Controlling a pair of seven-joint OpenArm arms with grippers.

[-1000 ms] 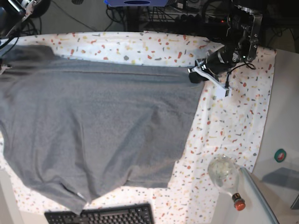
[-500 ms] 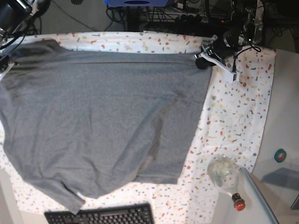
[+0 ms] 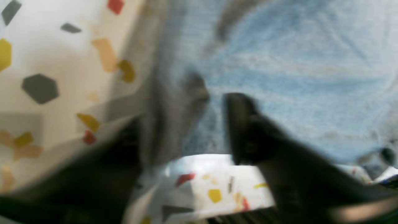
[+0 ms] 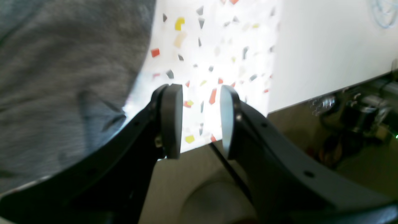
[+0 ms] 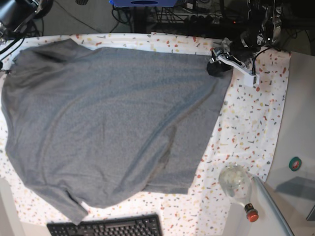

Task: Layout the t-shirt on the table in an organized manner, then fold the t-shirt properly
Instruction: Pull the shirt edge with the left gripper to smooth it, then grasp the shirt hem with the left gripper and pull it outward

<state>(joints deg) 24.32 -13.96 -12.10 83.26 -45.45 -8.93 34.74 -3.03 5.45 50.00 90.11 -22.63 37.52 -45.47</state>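
The grey t-shirt (image 5: 113, 123) lies spread across the left and middle of the speckled desk (image 5: 251, 123), the left hand (image 5: 216, 64) at its far right corner, grip too blurred to tell, the right hand (image 4: 200, 121) parted and empty.

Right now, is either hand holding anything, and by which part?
Right hand is open, holding nothing. Left hand is at the t-shirt edge; too blurred to tell a grip.
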